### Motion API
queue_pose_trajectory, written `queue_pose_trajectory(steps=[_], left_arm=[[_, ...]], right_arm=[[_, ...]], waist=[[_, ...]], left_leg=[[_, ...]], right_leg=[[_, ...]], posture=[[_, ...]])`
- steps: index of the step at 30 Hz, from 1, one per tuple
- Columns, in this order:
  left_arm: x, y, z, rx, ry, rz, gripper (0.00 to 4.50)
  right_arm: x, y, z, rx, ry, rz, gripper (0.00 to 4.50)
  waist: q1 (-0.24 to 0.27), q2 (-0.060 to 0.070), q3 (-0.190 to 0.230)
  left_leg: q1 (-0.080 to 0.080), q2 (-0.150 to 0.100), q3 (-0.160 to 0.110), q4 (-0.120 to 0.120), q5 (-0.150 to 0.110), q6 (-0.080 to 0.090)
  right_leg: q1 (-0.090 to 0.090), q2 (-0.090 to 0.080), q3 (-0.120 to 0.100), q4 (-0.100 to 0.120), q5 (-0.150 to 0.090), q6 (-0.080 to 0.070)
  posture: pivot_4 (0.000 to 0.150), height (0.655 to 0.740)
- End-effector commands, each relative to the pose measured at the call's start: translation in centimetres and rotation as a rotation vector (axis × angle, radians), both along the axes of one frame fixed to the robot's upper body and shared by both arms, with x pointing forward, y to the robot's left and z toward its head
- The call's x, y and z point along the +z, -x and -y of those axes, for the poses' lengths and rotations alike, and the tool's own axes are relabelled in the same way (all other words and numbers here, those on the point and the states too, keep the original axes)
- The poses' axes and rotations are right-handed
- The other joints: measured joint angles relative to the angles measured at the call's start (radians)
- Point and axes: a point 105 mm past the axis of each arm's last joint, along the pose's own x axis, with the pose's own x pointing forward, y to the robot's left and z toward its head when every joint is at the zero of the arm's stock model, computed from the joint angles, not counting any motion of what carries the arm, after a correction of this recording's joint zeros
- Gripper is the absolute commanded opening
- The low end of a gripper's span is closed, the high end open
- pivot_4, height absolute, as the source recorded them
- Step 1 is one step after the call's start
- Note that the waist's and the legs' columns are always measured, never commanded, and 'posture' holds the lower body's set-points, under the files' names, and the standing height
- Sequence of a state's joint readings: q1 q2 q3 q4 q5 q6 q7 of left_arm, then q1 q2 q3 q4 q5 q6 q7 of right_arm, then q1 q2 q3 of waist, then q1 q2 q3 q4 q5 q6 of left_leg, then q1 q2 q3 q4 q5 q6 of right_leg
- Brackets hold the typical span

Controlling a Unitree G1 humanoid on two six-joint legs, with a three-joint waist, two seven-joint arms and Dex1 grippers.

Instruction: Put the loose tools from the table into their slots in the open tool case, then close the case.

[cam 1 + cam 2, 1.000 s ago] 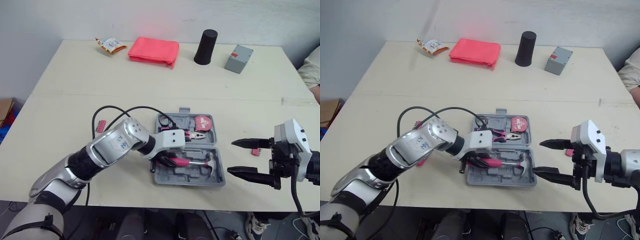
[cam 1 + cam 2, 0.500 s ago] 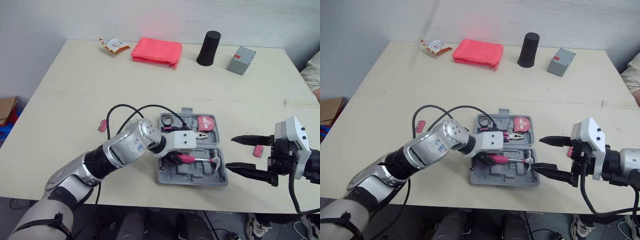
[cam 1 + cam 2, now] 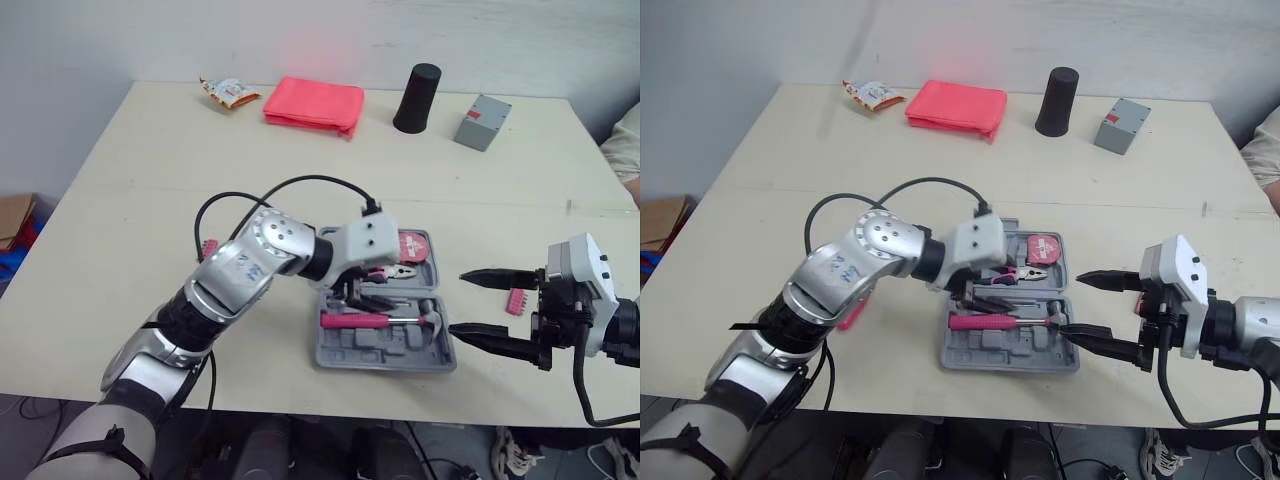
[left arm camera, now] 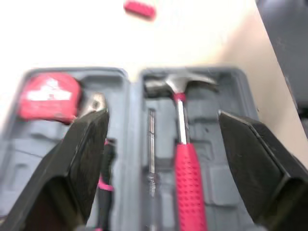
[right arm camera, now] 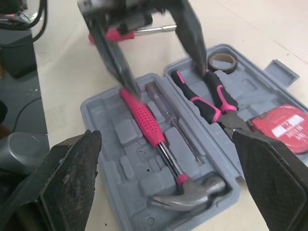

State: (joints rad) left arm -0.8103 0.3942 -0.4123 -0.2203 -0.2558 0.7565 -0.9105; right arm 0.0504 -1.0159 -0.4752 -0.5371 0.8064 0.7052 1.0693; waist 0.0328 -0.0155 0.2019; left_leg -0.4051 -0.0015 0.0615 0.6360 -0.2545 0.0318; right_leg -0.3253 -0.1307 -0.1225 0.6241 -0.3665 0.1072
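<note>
My left pincer (image 4: pixel 162 115) hangs released over the tool case (image 3: pixel 345 352), hiding the pliers' (image 5: pixel 204 108) handles; the hammer (image 3: pixel 380 320) lies slotted. My right pincer (image 3: pixel 457 302) is released too.

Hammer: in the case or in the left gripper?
In the case: the hammer lies in its tray, with the left gripper open above it.

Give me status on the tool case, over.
Both open: left gripper above tool case, right gripper beside it. Case open, hammer in its slot. Loose on table: pink bit strip left of case, another right.
</note>
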Motion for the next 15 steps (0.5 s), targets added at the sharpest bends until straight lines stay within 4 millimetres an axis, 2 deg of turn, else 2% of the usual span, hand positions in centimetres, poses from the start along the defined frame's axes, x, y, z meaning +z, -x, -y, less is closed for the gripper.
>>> queue_pose_trajectory(steps=[1,4,6,9,15], left_arm=[[-1.4,0.9,0.1,-0.072,0.111,-0.056,2.27],[-2.9,1.5,0.5,-0.110,0.147,-0.102,0.88],[-4.3,1.0,0.9,-0.080,0.134,-0.080,0.03],[-6.0,0.6,1.2,-0.060,0.083,-0.032,0.03],[-7.5,1.1,1.6,-0.065,0.051,-0.057,0.03]], right_arm=[[0.3,-0.2,0.1,0.007,0.009,0.025,4.50],[0.2,-0.4,0.2,0.004,0.009,0.024,4.50],[0.1,-0.4,0.3,0.002,0.012,0.022,4.50],[0.0,-0.4,0.3,-0.002,0.016,0.022,4.50],[-0.2,-0.5,0.6,-0.018,0.021,0.027,4.50]], waist=[[0.000,0.000,0.000],[0.002,0.000,0.000],[0.009,0.000,0.000],[0.017,0.000,0.000],[0.018,0.000,0.000]], left_leg=[[-0.001,0.000,0.000,0.000,0.000,0.000],[-0.001,0.000,-0.001,0.001,0.000,0.000],[-0.001,-0.001,-0.002,0.002,0.000,0.000],[-0.001,-0.001,-0.002,0.004,-0.001,0.001],[-0.002,-0.001,-0.002,0.004,-0.001,0.002]], right_leg=[[0.000,0.000,0.000,0.000,0.000,0.000],[0.000,0.000,-0.001,0.000,0.000,0.000],[0.000,0.000,-0.002,0.000,0.000,0.000],[0.001,-0.001,-0.002,-0.002,0.000,0.000],[0.001,-0.001,-0.003,-0.001,0.000,0.001]], posture=[[0.150,0.7361],[0.150,0.7361],[0.150,0.7361],[0.150,0.7361],[0.150,0.7361]])
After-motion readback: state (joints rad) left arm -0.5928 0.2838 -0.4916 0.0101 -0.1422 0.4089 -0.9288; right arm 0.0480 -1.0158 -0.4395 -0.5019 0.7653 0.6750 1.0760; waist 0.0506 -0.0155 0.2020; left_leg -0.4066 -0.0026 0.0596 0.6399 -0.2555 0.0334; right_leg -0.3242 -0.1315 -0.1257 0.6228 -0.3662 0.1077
